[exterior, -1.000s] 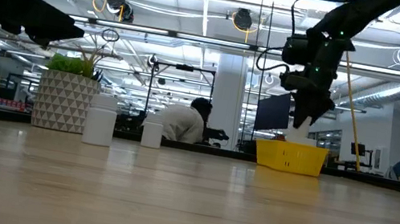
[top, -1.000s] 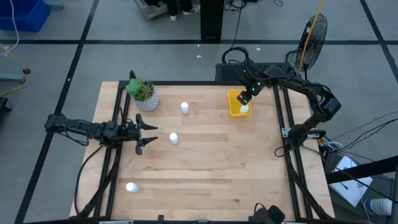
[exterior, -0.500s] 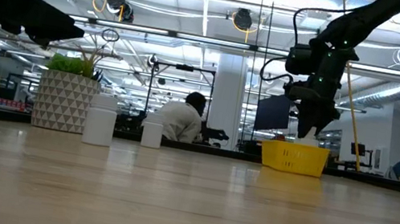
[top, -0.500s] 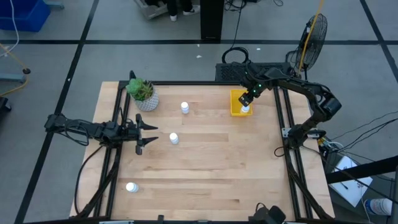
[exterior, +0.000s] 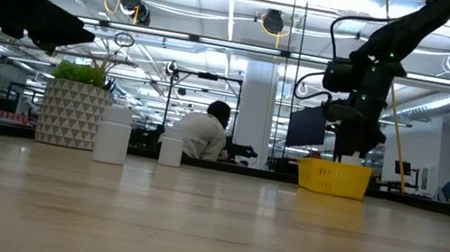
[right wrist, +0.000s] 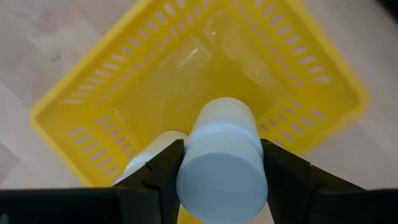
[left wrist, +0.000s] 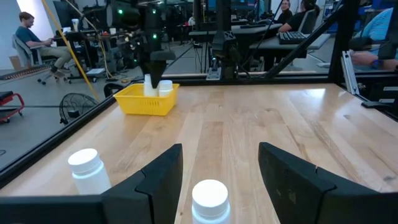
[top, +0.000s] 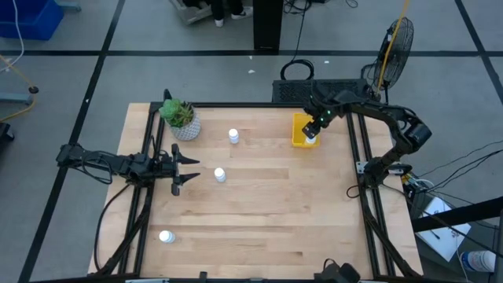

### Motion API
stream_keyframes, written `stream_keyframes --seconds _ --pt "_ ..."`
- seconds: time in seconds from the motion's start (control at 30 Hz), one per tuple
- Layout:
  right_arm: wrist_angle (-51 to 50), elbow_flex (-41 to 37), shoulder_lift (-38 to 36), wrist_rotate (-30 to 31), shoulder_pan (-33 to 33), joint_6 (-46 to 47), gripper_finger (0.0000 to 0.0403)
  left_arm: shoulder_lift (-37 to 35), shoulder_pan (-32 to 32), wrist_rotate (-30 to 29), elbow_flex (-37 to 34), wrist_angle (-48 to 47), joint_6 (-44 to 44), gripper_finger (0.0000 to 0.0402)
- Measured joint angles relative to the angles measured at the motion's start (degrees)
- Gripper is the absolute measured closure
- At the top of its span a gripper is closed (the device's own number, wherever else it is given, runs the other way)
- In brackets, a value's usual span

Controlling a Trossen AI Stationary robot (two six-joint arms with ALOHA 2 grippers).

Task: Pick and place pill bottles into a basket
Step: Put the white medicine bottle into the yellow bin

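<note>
The yellow basket (top: 299,130) stands at the table's far right; it also shows in the low view (exterior: 333,178). My right gripper (top: 313,129) is over it, shut on a white pill bottle (right wrist: 221,162). A second bottle (right wrist: 152,155) stands in the basket beside it. My left gripper (top: 189,169) hangs open at the table's left, level, its fingers pointing right. One bottle (top: 219,174) stands just beyond its fingertips and shows in the left wrist view (left wrist: 209,199). Another (top: 233,136) stands farther back, and a third (top: 166,236) stands near the front left. My right gripper pinches the bottle between its two fingers, on the two sides of the end nearer the wrist (right wrist: 189,174). The fingers come from above, pointing down, and lie along the bottle. The bottle stands upright inside the basket (left wrist: 149,86); whether it rests on the floor I cannot tell.
A white patterned pot with a green plant (top: 182,119) stands at the far left corner. Black rails run along the table's left and right edges (top: 355,149). In the low view people sit in the room behind the table (exterior: 203,133).
My right gripper has gone down into the basket with the bottle and a little toward the table's right edge, turning the bottle from tilted to upright. The basket has slid slightly toward the right edge.
</note>
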Motion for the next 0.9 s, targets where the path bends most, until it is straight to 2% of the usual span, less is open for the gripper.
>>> stream_keyframes --seconds 0.13,0.77,0.9 --pt "2.1 -1.8 0.0 -2.4 0.0 0.6 0.0238 0.0 0.0 0.0 0.0 0.0 0.0 0.0188" --pt "2.7 -3.1 0.0 -2.3 0.0 2.3 0.0238 0.0 0.0 0.0 0.0 0.0 0.0 0.0188" --pt "2.7 -3.1 0.0 -1.8 0.0 3.9 0.0172 0.0 0.0 0.0 0.0 0.0 0.0 0.0188"
